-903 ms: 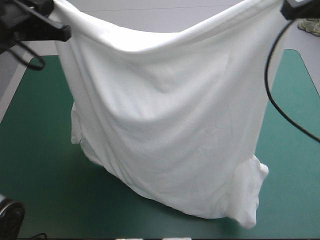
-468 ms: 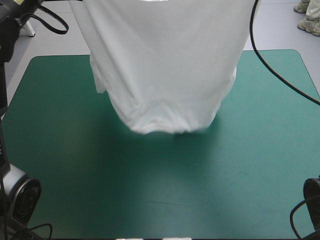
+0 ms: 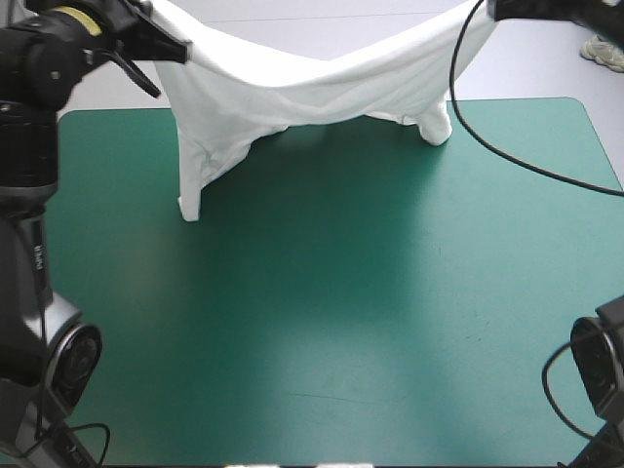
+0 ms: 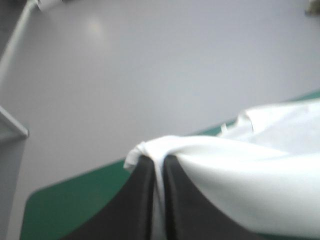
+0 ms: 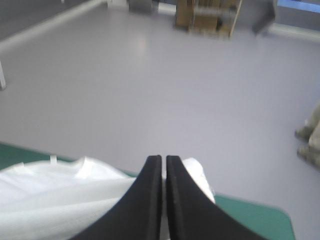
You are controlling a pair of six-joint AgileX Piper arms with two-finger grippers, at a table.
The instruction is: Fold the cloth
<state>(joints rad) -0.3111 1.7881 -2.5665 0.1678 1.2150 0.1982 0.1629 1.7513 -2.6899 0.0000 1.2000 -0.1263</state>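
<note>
The white T-shirt [image 3: 312, 88] hangs stretched between my two raised grippers over the far part of the teal-green table [image 3: 331, 312]. My left gripper [image 3: 174, 41] is shut on its left corner, where the cloth bunches around the black fingertips [image 4: 158, 162]. My right gripper [image 3: 490, 10] is shut on the other corner, and white cloth [image 5: 60, 192] trails off beside its fingers [image 5: 163, 165]. The shirt sags in the middle. Two hanging ends touch the cover, a long one [image 3: 193, 195] on the left and a short one [image 3: 436, 127] on the right.
The right arm's black cable [image 3: 507, 161] loops over the table's far right part. Both arm bases [image 3: 68, 361] stand at the near corners. The table's far edge [image 3: 546, 99] lies just behind the shirt.
Earlier the shirt hung full-length close to the camera. Both grippers have carried it away toward the far edge and lower, so it now sags with its ends touching the cover.
</note>
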